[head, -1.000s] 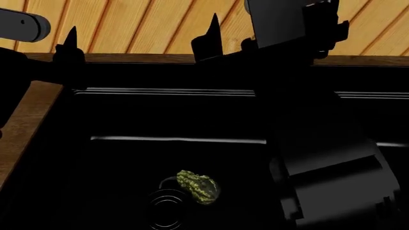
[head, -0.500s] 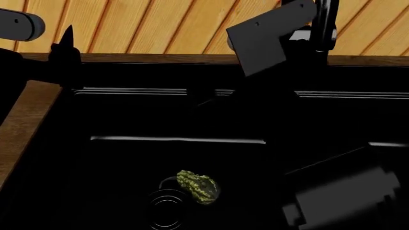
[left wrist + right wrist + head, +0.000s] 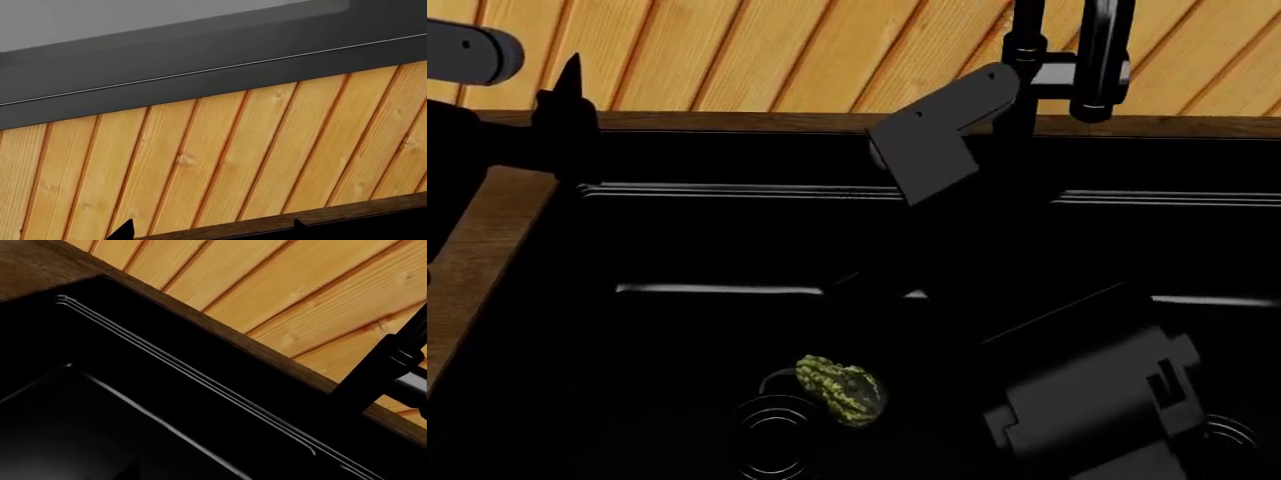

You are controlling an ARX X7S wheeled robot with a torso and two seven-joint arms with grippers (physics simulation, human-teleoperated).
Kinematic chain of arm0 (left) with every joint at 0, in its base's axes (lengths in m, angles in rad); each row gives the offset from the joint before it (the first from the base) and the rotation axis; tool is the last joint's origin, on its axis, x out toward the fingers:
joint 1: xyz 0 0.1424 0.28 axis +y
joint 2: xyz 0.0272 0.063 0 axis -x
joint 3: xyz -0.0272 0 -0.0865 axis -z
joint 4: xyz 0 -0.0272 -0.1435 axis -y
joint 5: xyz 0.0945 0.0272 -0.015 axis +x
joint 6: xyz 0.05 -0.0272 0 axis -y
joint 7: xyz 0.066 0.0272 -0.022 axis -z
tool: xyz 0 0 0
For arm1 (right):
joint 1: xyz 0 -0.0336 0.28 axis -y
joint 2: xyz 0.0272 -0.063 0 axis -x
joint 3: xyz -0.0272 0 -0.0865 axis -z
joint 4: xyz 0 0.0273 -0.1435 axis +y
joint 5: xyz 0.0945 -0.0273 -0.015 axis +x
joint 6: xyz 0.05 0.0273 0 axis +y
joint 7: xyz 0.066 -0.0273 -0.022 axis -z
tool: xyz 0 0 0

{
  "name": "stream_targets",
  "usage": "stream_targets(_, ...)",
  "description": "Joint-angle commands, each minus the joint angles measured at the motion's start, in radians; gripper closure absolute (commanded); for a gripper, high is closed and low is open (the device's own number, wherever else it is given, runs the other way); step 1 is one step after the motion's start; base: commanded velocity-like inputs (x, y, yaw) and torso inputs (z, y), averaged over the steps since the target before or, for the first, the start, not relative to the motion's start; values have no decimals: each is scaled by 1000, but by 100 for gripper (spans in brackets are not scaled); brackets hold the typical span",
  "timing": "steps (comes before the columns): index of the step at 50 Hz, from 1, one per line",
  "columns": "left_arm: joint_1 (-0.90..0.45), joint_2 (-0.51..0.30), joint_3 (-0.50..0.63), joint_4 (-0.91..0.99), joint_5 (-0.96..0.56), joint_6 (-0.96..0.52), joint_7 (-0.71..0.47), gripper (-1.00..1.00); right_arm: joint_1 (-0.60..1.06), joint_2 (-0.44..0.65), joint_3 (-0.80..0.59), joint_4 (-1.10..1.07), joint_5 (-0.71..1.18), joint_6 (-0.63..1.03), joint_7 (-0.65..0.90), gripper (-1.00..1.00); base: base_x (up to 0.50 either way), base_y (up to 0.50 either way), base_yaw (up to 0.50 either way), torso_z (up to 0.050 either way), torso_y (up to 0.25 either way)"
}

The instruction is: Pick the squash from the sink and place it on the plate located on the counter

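Wooden planking point(image 3: 761, 50) is filling the wall behind everything you are looking at, with the brown table point(image 3: 467, 260) running along its foot and down the left edge of the head view. Set into that table, the black sink point(image 3: 694, 240) is taking up nearly the whole picture, its faucet point(image 3: 1094, 60) rising at the back right. Your right arm point(image 3: 1094, 400) is reaching into the basin from the lower right, but its hand is lost against the black, so you cannot tell how its fingers are standing. Your left hand point(image 3: 561, 100) is waiting at the upper left rim; only dark fingertips point(image 3: 123, 230) are peeking into its wrist view, too little to judge the gap. No plate is showing.

Lying on the basin floor, just beside the round drain point(image 3: 777, 430), the squash point(image 3: 843, 388) is probably light and rigid, though its warty, rounded skin may be prone to rolling on the glossy bottom. You are likely better off closing across the fat belly than on the narrow neck or thin stem.
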Motion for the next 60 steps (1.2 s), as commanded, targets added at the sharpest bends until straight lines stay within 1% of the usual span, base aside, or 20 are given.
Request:
stream_targets(1, 1, 1, -3, -24, 16, 21, 15, -100, 19, -39, -52, 178, -40, -102, -50, -100, 0, 0, 0, 0, 0)
stream_targets(7, 4, -2, -2, -29, 14, 29, 13, -100, 32, -59, -65, 287, -44, -150, -70, -100, 0, 0, 0, 0, 0)
stream_targets(15, 6, -4, 7, -24, 12, 24, 11, -100, 16, -65, -89, 340, -38, -177, -100, -100, 0, 0, 0, 0, 0)
stream_targets(25, 7, -5, 13, -20, 9, 22, 7, -100, -27, -63, -125, 356, -37, -188, -122, -100, 0, 0, 0, 0, 0)
stream_targets(38, 7, -7, 17, -14, 3, 17, 2, -100, -57, -60, -155, 319, -17, -166, -154, -100, 0, 0, 0, 0, 0)
stream_targets(49, 15, -10, 16, -20, -2, 29, 0, -100, -43, -96, -192, 463, -44, -244, -166, -100, 0, 0, 0, 0, 0)
stream_targets(60, 23, -14, 16, -28, -7, 42, -1, -100, -3, -153, -222, 672, -67, -349, -192, -100, 0, 0, 0, 0, 0)
